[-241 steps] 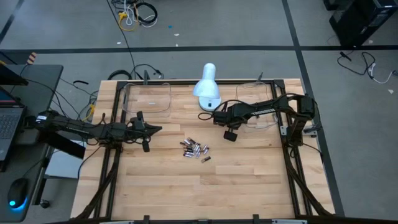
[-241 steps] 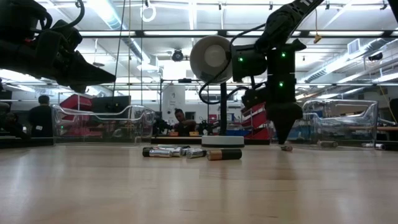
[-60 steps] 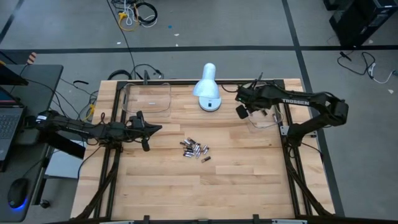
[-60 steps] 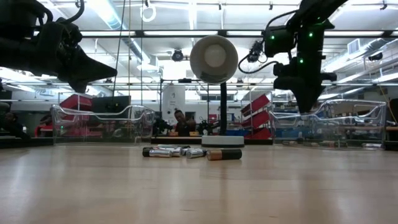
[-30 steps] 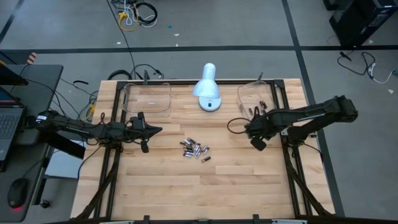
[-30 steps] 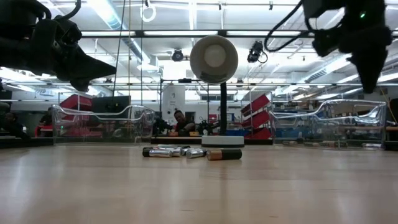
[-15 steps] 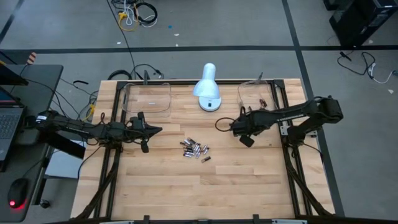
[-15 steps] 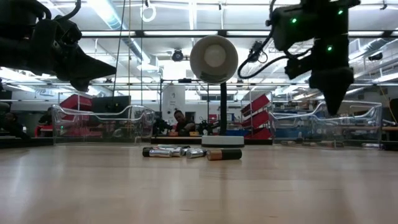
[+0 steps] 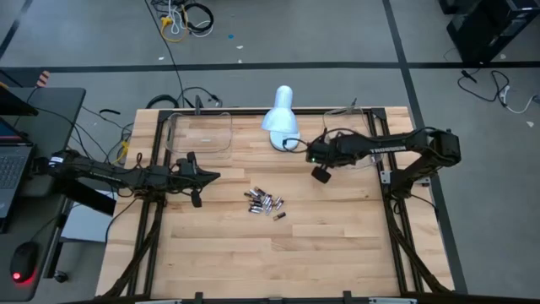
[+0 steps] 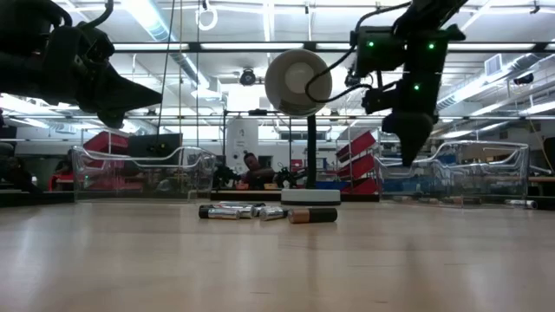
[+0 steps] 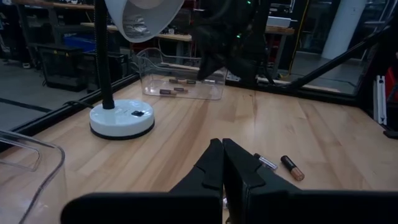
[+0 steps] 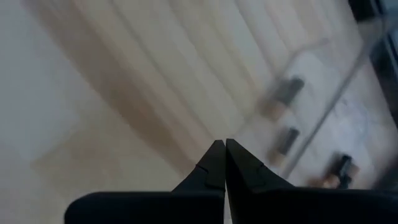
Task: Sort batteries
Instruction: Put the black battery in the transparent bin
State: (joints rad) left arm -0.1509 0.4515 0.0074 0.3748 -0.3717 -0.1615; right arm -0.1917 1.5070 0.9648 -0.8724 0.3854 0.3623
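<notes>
Several batteries [image 9: 264, 203] lie in a loose heap at the middle of the table, with one brown battery [image 9: 279, 216] just apart from them; in the low view they lie in a row [image 10: 260, 211]. More batteries [image 12: 289, 87] lie in the right clear tray [image 9: 350, 139]. My right gripper [image 9: 319, 173] hangs shut above the bare wood, left of that tray and to the right of and farther back than the heap, its tip [image 10: 409, 158] pointing down. My left gripper [image 9: 213, 176] waits shut above the table, left of the heap.
A white desk lamp [image 9: 281, 118] stands at the far middle, its base close to my right gripper. A clear tray [image 9: 201, 131] sits at the far left. The near half of the table is bare wood. People and shelves show in the room behind the table.
My right gripper has risen a little and shifted slightly toward the right and far side, staying raised above the table, and now hangs beside the lamp's base. The batteries have stayed where they were.
</notes>
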